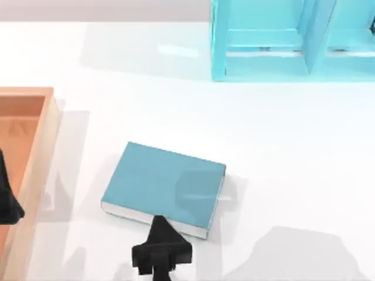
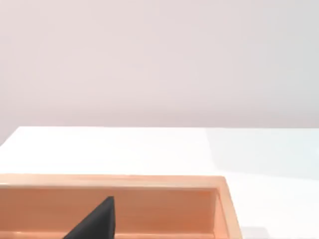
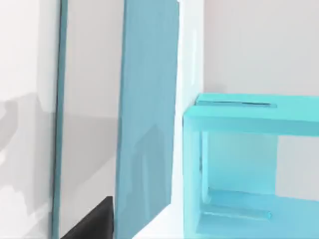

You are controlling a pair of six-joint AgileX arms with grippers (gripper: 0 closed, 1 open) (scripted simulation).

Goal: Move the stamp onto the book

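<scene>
- The book (image 1: 158,178) lies flat on the tabletop (image 1: 293,146), a little left of the middle of the top view. Its teal cover faces up and its white page edges run along the lower side.
- The book's long axis runs roughly left to right across the frame, dipping slightly toward the lower right.
- The right pincer (image 1: 158,223) sits at the lower centre of the top view, with its tip at the book's lower long edge, about midway along it. The bare cover lies straight up-frame from it.
- In the right wrist view the book's cover (image 3: 147,114) looms close beside the dark tip (image 3: 94,219), and the cyan shelf unit (image 3: 239,114) stands farther off.
- I cannot tell whether the right pincer is spread, pressed together or pinching something.
- I cannot place the stamp; it may be hidden under the right pincer, which is only a guess.
- The left pincer (image 1: 7,205) is parked at the left edge of the frame, over the wooden tray (image 1: 35,152); its state cannot be told either.
- The right arm is plainly the nearer one to the book, so the placing move looks to be its job: a short reach up-frame over the cover.
</scene>
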